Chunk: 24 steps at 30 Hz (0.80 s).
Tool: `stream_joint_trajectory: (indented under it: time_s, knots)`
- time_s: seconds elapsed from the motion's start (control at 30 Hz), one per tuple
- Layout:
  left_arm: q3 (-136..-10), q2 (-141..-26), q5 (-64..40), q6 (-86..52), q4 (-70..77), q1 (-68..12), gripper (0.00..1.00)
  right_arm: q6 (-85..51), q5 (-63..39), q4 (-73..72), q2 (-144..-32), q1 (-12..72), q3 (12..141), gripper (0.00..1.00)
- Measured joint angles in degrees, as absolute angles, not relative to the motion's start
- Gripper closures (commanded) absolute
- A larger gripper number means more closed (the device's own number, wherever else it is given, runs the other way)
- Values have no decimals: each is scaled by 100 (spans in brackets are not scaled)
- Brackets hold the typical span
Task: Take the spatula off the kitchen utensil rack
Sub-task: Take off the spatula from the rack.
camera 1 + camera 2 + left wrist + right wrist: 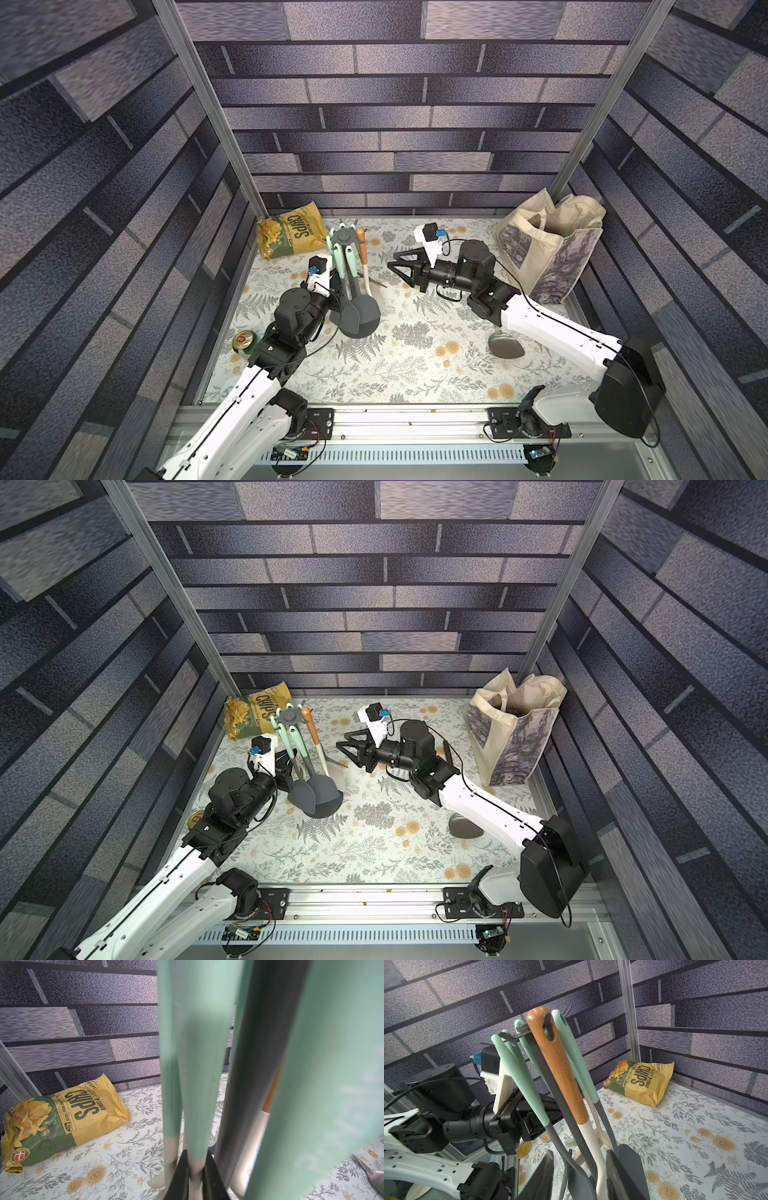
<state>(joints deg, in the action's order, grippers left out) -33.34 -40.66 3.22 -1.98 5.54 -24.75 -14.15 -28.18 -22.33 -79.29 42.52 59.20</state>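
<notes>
Kitchen utensil rack (344,237) stands far left on the surface (415,365). The spatula (560,1076), which I take to be the wood-handled one, hangs on the rack's right side, long axis near vertical, blade down. It's just left of my right end effector (398,272), which is part-spread, empty and aimed at it. That's the nearer free arm. My left end effector (196,1178) is clamped narrow on a mint-handled utensil (195,1084).

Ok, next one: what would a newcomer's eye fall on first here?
The kitchen utensil rack toward the table's back left stands out, with its wood-handled utensil among mint ones. The left gripper is clamped on a mint-handled utensil, and the right gripper faces it, open. A yellow chips bag and a cloth tote fill the back corners.
</notes>
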Motion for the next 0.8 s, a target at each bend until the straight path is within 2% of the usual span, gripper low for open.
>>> stream_joint_trajectory:
  time_s: [0.8]
  knots:
    - [-3332, -4066, 364, -198, 554, -2475, 89, -917, -2709, -2150, -8401, 4954, 6582, 57]
